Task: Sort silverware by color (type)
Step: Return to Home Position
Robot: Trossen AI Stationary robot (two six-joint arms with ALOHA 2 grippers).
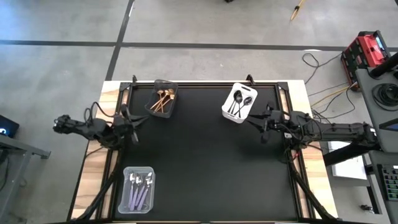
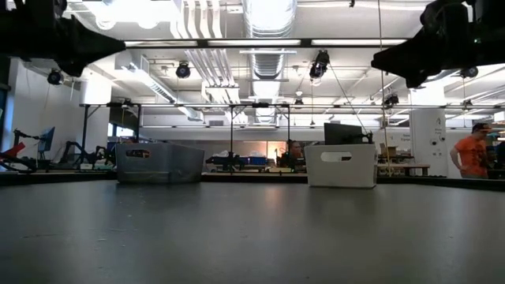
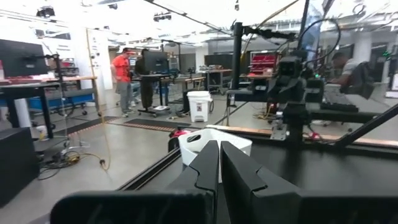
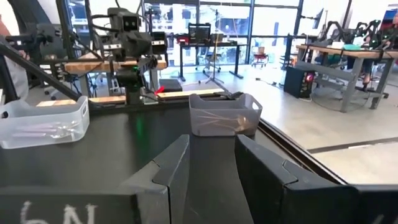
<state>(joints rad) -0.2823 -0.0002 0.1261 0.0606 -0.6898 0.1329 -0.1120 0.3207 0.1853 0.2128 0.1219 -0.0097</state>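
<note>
High view sees inside: gold spoons (image 1: 163, 99) in the dark bin (image 1: 176, 98) near my closed left gripper (image 3: 219, 146), dark spoons (image 1: 238, 103) in the white bin (image 1: 254, 94) beside my parted right gripper (image 4: 212, 142), lilac-handled spoons (image 1: 139, 190) in the clear bin (image 1: 123, 186). Low view shows bin walls only.

I find the left arm (image 1: 87, 127) stretched level and reaching inward, the left gripper (image 1: 132, 119) raised, its fingers (image 3: 239, 180) pressed together. The right arm (image 1: 329, 130) mirrors it, the right gripper (image 1: 252, 119) raised, its fingers (image 4: 171, 168) parted.
</note>
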